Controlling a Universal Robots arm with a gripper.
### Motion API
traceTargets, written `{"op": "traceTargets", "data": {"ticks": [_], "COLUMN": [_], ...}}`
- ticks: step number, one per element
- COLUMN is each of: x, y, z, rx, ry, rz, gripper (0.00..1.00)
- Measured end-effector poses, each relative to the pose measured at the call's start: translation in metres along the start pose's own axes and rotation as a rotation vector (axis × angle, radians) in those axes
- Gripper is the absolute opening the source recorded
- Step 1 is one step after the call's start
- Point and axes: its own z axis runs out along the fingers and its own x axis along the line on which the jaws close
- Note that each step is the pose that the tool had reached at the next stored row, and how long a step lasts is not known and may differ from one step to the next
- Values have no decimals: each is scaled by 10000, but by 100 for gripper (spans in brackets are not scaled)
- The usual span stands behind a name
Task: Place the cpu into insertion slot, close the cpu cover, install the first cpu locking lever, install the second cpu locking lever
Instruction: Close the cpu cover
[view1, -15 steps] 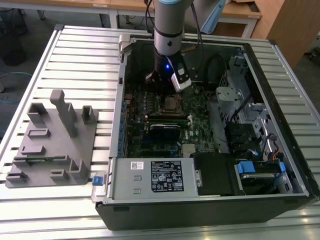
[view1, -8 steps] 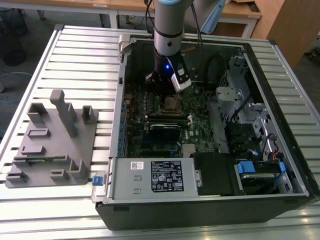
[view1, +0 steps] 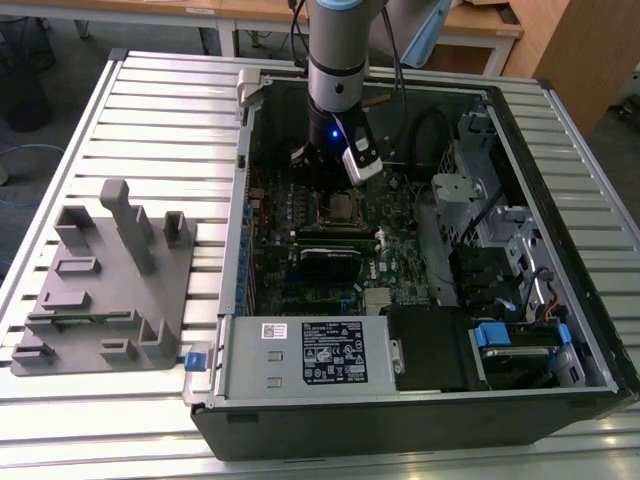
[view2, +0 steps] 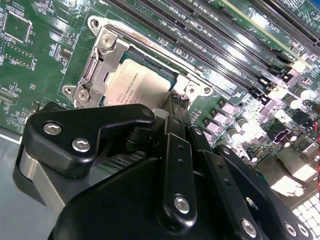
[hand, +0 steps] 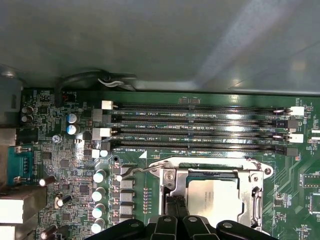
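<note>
The cpu (hand: 212, 192) sits in the insertion slot (hand: 210, 176) under the lowered cpu cover (hand: 252, 195), while the gripper (hand: 175, 202) holds its fingers (view2: 172, 107) pressed together at the cover's edge, probably as a narrow tip for the locking lever (hand: 137, 170) beside it.

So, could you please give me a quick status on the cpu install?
Hand low at cpu cover edge. Cpu seated in insertion slot, cover down over it. Wire lever lies alongside. Nothing seen blocking.
</note>
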Motion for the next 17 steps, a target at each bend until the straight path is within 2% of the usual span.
{"op": "traceTargets", "data": {"ticks": [6,17], "x": [-3,-3], "y": [3,1], "z": [-21,-157], "rx": [-20,-1], "ry": [-13,-1], "rz": [1,0], "gripper": [11,11]}}
